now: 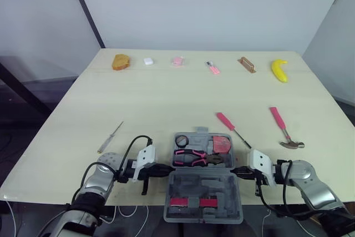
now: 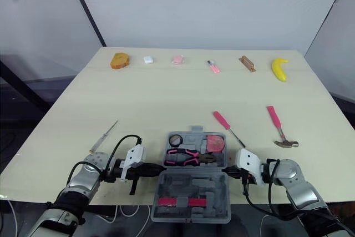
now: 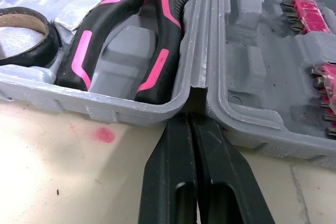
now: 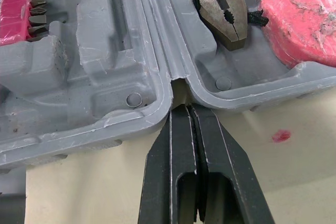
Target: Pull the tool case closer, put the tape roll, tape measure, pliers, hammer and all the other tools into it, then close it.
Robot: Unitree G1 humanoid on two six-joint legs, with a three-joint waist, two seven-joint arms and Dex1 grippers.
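Lowest in the picture, at the bottom middle, the grey tool case (image 1: 222, 184) lies open on the desk (image 1: 166, 98). Its far half holds the black tape roll (image 1: 182, 140), the pink and black pliers (image 1: 191, 157) and the pink tape measure (image 1: 222, 143). The left end effector (image 1: 166, 169) is at the case's left side, its two fingers pressed together, tips at the hinge gap. The right end effector (image 1: 236, 170) is closed the same way at the right side. The pink hammer (image 1: 284, 127) lies right of the middle. A pink screwdriver (image 1: 232, 126) lies just above the case. At the left lies a thin tool (image 1: 110, 137), maybe a small screwdriver.
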